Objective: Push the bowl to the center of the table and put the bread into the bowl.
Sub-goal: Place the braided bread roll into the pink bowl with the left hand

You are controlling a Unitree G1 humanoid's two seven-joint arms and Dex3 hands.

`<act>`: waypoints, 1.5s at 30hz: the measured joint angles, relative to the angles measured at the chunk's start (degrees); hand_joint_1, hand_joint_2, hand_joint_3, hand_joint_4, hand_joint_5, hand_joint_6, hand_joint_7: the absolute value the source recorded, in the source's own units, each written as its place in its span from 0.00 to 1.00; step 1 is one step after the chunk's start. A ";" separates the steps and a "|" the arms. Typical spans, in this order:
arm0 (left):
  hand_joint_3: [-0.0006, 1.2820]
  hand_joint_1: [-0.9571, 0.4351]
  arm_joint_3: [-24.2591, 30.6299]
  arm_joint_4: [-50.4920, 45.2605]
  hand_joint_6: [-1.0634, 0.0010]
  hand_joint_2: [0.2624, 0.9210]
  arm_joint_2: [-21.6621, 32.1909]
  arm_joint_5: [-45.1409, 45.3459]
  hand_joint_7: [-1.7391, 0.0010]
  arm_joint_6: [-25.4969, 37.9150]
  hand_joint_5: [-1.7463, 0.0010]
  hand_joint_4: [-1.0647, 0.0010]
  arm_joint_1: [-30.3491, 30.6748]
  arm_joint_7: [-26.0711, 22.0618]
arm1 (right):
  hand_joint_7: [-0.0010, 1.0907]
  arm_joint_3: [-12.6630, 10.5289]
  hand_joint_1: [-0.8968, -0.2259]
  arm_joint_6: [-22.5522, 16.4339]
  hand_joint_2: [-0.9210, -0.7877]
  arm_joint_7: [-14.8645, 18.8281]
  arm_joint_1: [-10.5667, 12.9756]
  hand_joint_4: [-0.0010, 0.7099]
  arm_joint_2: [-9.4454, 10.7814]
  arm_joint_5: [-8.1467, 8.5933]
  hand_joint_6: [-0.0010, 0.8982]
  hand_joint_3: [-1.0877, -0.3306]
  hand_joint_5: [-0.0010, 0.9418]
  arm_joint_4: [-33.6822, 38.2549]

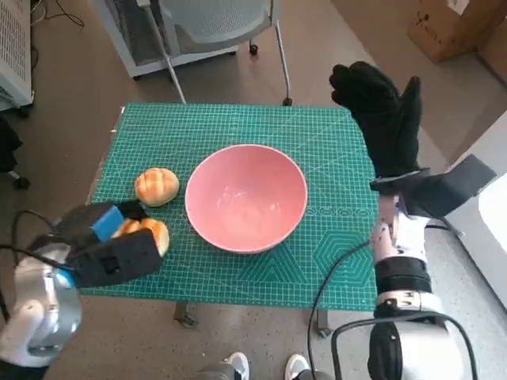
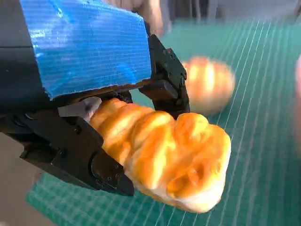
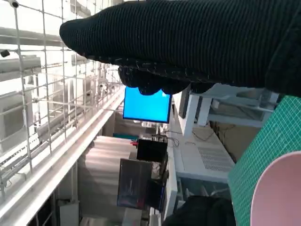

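A pink bowl [image 1: 246, 197] stands near the middle of the green cutting mat [image 1: 317, 142]; its rim [image 3: 277, 193] shows in the right wrist view. My left hand [image 1: 107, 241] grips a twisted golden bread [image 2: 164, 155] at the mat's near left, just off the surface. A second, round bread roll [image 1: 157, 187] lies on the mat beside the bowl's left side, blurred behind the held one [image 2: 207, 84]. My right hand [image 1: 380, 107], in its black glove, is raised with fingers spread above the mat's far right corner, holding nothing.
A grey chair [image 1: 214, 28] stands past the table's far edge. A cardboard box [image 1: 455, 28] sits on the floor at the far right. Feet of a person [image 1: 265, 366] show at the near edge. A black cable [image 1: 333, 285] hangs by my right forearm.
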 measured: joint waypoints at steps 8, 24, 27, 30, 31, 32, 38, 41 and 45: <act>0.02 0.69 3.99 -10.13 0.33 0.97 0.63 0.89 0.36 2.05 0.41 0.27 -3.77 -2.49 | 0.01 0.03 0.36 0.45 0.00 0.03 0.00 0.29 0.04 0.36 0.43 0.50 0.00 -0.03; 0.01 0.69 -6.74 -5.70 0.32 0.97 -7.34 8.41 0.36 -4.49 0.43 0.26 -23.36 -1.26 | 0.00 0.17 0.42 -0.39 0.00 1.00 0.04 0.29 0.07 0.31 0.42 0.45 0.00 0.26; 0.01 0.69 -9.77 -1.92 0.32 0.98 -9.85 8.84 0.35 -6.95 0.42 0.28 -26.15 -1.56 | 0.00 0.19 0.43 -0.61 0.00 1.02 0.06 0.29 0.05 0.28 0.42 0.44 0.00 0.41; 0.01 0.69 -11.89 1.64 0.32 0.99 -11.89 8.83 0.35 -9.33 0.42 0.29 -28.35 -1.85 | 0.00 0.22 0.43 -0.96 0.00 1.02 0.15 0.29 -0.01 0.23 0.42 0.44 0.00 0.41; 0.01 0.69 -12.42 2.83 0.34 0.99 -12.63 8.82 0.35 -9.97 0.40 0.30 -28.98 -1.85 | 0.00 0.22 0.43 -1.06 0.00 1.02 0.21 0.30 -0.08 0.22 0.42 0.43 0.00 0.41; 0.01 0.69 -13.03 4.39 0.35 0.99 -13.42 8.81 0.35 -10.76 0.39 0.30 -29.89 -1.85 | 0.00 0.21 0.42 -1.27 0.00 1.02 0.36 0.30 -0.19 0.22 0.42 0.43 0.00 0.34; 0.03 0.69 -15.52 14.57 0.39 1.00 -17.48 8.85 0.34 -14.15 0.36 0.31 -33.37 -0.91 | 0.00 0.16 0.39 -1.77 0.00 1.02 1.56 0.30 -0.42 0.31 0.41 0.44 0.00 -0.62; 0.03 0.69 -16.24 19.02 0.40 1.00 -18.91 8.86 0.36 -15.12 0.36 0.29 -33.87 -0.14 | 0.00 0.11 0.37 -1.81 0.00 1.01 2.16 0.30 -0.53 0.34 0.41 0.44 0.00 -0.92; 0.04 0.69 -16.68 24.35 0.42 1.00 -20.74 8.66 0.37 -15.79 0.34 0.29 -33.94 0.65 | 0.00 0.05 0.36 -1.97 0.00 0.91 2.56 0.29 -0.81 0.33 0.41 0.44 0.00 -1.32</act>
